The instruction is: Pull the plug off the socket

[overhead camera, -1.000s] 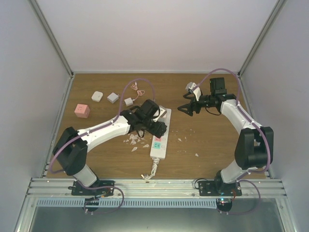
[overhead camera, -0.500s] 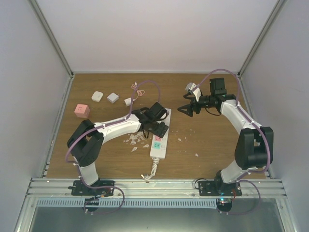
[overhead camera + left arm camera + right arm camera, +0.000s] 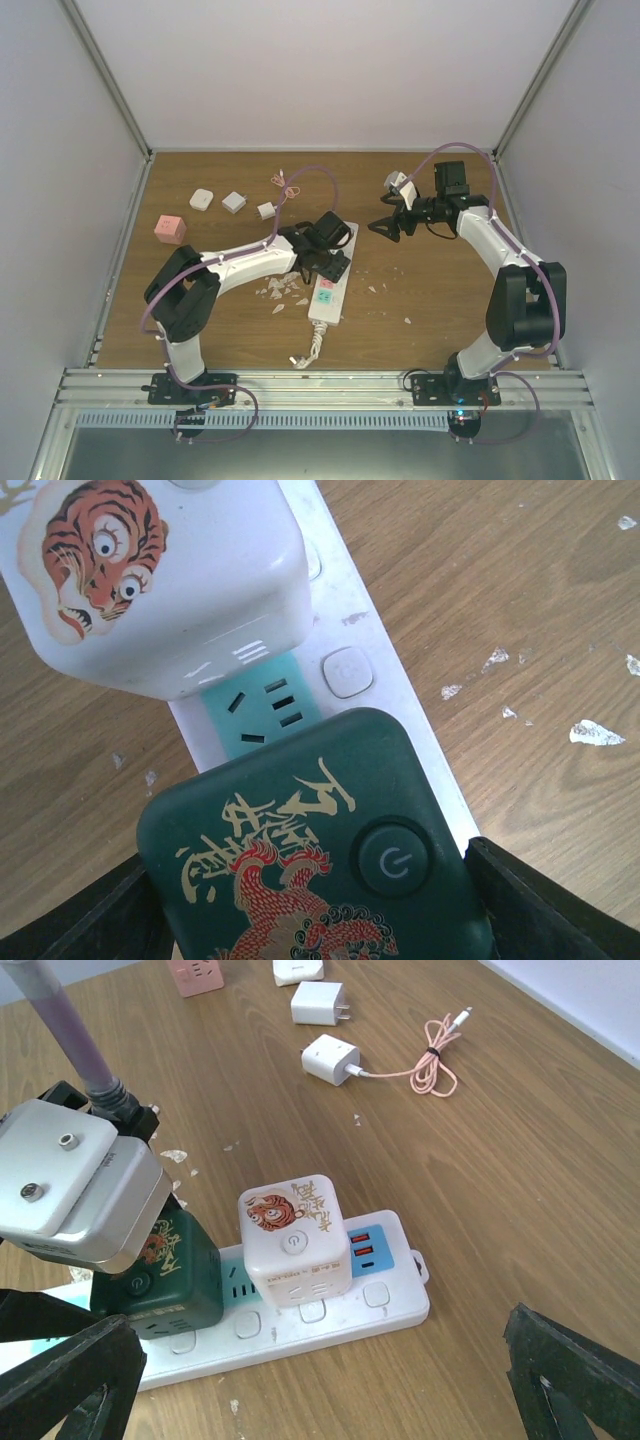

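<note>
The socket [image 3: 324, 302], a white power strip, lies mid-table. It carries a dark green cube plug with a dragon print [image 3: 290, 860] and a white cube plug with a tiger print [image 3: 170, 580], both seated in it. My left gripper [image 3: 330, 265] is down over the green plug. Its jaws straddle the plug's sides [image 3: 305, 865], closed on it. My right gripper [image 3: 385, 225] hovers open and empty to the right of the strip. The right wrist view shows the strip [image 3: 330, 1325], green plug [image 3: 170, 1280] and white plug [image 3: 295, 1240].
A pink cube [image 3: 170, 229], two white adapters [image 3: 202, 199] [image 3: 234, 202] and a white charger [image 3: 267, 210] with a coiled pink cable [image 3: 288, 185] lie at the back left. White flakes [image 3: 280, 290] lie left of the strip. Its short cord [image 3: 310, 350] runs toward the near edge.
My left arm has stretched right and lowered its gripper onto the green plug. The strip's near end has shifted slightly left. The right arm has not moved.
</note>
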### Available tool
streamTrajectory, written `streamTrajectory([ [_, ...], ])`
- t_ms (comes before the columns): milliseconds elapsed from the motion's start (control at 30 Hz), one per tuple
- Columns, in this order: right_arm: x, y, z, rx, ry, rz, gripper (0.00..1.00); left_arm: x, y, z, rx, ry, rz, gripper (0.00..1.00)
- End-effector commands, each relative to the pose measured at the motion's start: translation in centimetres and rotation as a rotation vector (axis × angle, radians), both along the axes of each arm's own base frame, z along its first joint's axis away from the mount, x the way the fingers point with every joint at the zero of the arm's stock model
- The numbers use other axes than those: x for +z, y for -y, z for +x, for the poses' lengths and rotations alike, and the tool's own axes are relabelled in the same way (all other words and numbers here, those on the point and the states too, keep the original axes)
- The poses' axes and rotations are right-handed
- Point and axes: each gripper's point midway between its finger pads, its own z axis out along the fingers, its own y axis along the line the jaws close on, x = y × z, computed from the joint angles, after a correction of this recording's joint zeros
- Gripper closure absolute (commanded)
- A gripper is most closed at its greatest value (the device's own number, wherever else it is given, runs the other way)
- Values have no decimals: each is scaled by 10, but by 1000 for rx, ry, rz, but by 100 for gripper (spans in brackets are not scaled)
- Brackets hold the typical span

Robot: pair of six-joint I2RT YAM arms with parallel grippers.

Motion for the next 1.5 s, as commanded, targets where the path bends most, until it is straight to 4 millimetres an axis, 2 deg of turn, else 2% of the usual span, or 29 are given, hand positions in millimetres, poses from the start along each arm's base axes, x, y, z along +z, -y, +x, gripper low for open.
streamTrajectory([
  [0, 5, -2, -4, 24, 41, -8, 0, -7, -2, 0, -94, 40, 4, 45],
  [267, 14, -3, -12, 54, 78, -5, 0, -17, -6, -14, -334, 53, 56, 54],
  [500, 15, -4, -21, 87, 89, -6, 0, -17, -13, -28, -637, 52, 28, 52],
  [633, 8, -4, -28, 107, 88, -12, 0, -14, -23, -38, -800, 40, -2, 54],
  [867, 2, -8, -44, 167, 111, -19, 0, -28, -53, -54, -1025, 60, 18, 51],
  [1100, -28, -26, -67, 255, 67, -72, 0, -34, -72, -63, -1184, 118, -14, 48],
  [1233, -43, -44, -79, 301, 67, -114, 1, -25, -69, -61, -1172, 150, -72, 38],
  [1467, -64, -63, -90, 356, 84, -183, 0, 1, -53, -65, -1016, 181, -260, 8],
])
